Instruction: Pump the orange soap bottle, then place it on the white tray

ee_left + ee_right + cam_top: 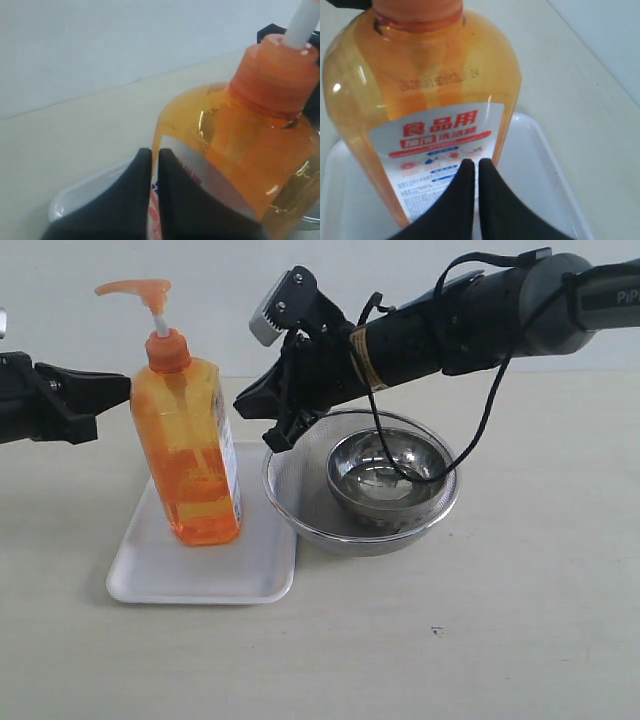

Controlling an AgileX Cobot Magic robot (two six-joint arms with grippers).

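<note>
The orange soap bottle [190,460] stands upright on the white tray [250,580], near its left side, pump head raised. My left gripper [125,390] is level with the bottle's shoulder on its left, shut and empty, its tips close to the bottle. In the left wrist view its fingertips [155,152] sit in front of the bottle [250,130] and the tray [75,197]. My right gripper [245,405] hangs just right of the bottle, shut on nothing. Its tips [476,162] point at the label of the bottle [420,75] above the tray [540,165].
A round metal mesh strainer [300,500] touches the tray's right edge, with a steel bowl [385,475] inside it. The right arm and its cable hang over the strainer. The beige tabletop stretches in front and to the right.
</note>
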